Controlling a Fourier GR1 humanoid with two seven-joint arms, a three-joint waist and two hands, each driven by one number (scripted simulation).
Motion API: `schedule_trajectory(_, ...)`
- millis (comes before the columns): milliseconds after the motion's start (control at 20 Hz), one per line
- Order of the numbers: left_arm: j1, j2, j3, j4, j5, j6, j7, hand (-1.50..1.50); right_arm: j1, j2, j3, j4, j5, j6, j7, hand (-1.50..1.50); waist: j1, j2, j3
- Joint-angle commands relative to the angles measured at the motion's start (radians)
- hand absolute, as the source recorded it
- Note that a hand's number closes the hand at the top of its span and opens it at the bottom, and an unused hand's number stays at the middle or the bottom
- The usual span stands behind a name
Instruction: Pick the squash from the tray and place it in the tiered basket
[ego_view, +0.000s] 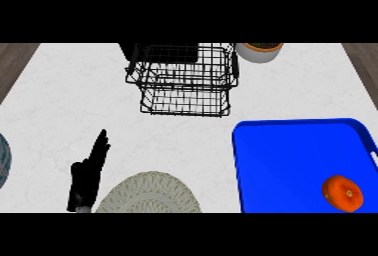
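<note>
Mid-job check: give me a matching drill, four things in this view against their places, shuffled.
Things:
1. squash
2. basket
3. left hand
4. mat

Places:
A. top centre of the counter
B. lower left, fingers straight
C. on the blue tray, near its lower right corner
D. bottom centre, beside the tray

Pairs: 1-C, 2-A, 3-B, 4-D
</note>
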Motion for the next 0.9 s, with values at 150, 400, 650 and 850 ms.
schedule_trajectory(150,-0.008,-0.012,-0.007,-0.014,-0.016,0.007,0.04,0.0,-0.098,0.056,0.114,0.109,0.139,0.157,0.221,-1.5,-0.008,-0.002,0.001)
schedule_trajectory(400,0.013,-0.048,-0.016,-0.008,-0.045,0.036,0.014,0.0,-0.23,0.087,0.053,0.232,0.098,0.204,0.206,-1.5,-0.013,-0.004,0.001)
schedule_trajectory(650,-0.002,-0.037,0.022,0.014,-0.038,-0.004,0.022,0.0,-0.326,0.153,0.066,0.267,0.139,0.244,0.208,-1.5,-0.02,-0.005,0.001)
schedule_trajectory(850,0.039,-0.038,0.001,-0.058,-0.044,0.003,0.026,0.0,-0.349,0.168,0.04,0.333,0.134,0.325,0.227,-1.5,-0.011,-0.005,0.001)
